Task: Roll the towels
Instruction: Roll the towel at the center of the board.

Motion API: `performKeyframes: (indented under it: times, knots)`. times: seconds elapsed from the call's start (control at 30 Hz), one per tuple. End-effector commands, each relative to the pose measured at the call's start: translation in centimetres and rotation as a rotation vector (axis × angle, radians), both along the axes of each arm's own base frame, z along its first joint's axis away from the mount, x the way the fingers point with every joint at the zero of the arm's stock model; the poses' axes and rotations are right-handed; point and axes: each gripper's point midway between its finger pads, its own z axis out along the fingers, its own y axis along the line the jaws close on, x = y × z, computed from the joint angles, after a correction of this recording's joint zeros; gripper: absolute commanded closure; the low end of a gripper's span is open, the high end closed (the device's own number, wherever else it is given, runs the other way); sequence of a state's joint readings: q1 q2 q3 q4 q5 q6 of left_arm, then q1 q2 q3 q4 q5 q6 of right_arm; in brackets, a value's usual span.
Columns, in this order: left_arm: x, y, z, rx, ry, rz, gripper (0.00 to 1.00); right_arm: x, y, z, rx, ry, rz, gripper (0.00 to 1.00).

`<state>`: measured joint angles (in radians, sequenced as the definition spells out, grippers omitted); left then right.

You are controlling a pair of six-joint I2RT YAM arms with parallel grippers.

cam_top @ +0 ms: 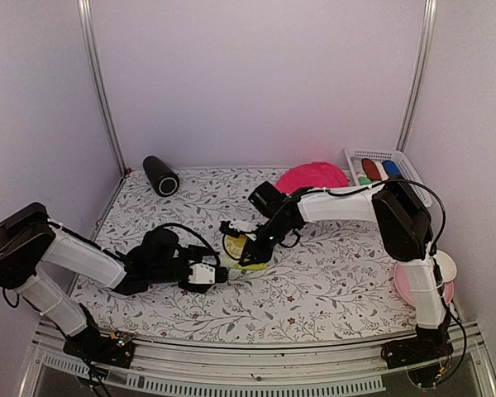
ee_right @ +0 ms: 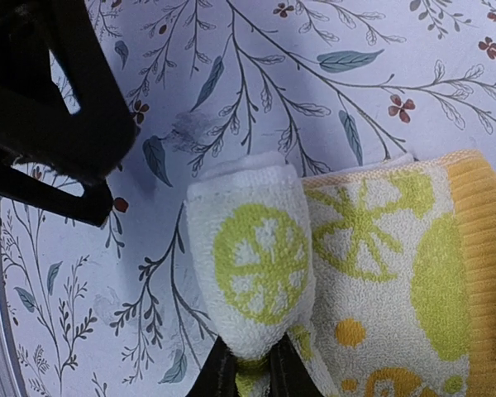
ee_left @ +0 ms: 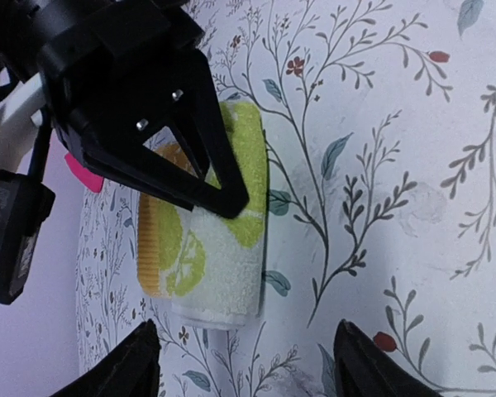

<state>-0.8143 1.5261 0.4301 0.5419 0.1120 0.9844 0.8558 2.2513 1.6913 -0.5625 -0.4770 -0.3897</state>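
A white towel (cam_top: 235, 246) printed with lime slices and edged in yellow lies near the table's middle, partly rolled. In the right wrist view its rolled end (ee_right: 256, 256) stands up, pinched at the base by my right gripper (ee_right: 250, 374), which is shut on it. The left wrist view shows the same towel (ee_left: 211, 248) under the right gripper (ee_left: 161, 141). My left gripper (ee_left: 252, 368) is open just short of the towel's near end, with nothing between its fingers. In the top view the left gripper (cam_top: 221, 277) sits just left of the right gripper (cam_top: 250, 256). A hot pink towel (cam_top: 312, 176) lies bunched at the back.
A white basket (cam_top: 413, 169) at the back right holds red, blue and green rolls. A black cylinder (cam_top: 160, 175) lies at the back left. A pink plate (cam_top: 413, 291) with a white bowl sits by the right arm's base.
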Motion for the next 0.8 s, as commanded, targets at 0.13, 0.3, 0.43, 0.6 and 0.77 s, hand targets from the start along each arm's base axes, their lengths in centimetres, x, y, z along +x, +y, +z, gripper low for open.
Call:
performKeyframes:
  times: [0.13, 0.3, 0.43, 0.6, 0.77]
  knots:
    - [1.6, -2.8, 0.3, 0.017, -0.104, 0.02, 0.31, -2.9, -0.8, -2.4, -0.035, 0.192, 0.025, 0.89]
    - [2.5, -3.2, -0.8, 0.051, -0.112, 0.048, 0.43, -3.1, -0.8, -2.5, -0.034, 0.207, 0.027, 0.89]
    - [2.1, -3.1, -1.5, 0.071, -0.107, 0.039, 0.55, -2.9, -0.9, -2.6, -0.037, 0.209, 0.02, 0.89]
    - [1.9, -3.1, -2.3, 0.101, -0.081, 0.035, 0.66, -2.6, -1.0, -2.4, -0.033, 0.208, 0.014, 0.89]
    - [1.7, -2.8, -4.0, 0.169, 0.004, 0.052, 0.82, -2.4, -1.1, -2.1, -0.037, 0.196, 0.012, 0.88]
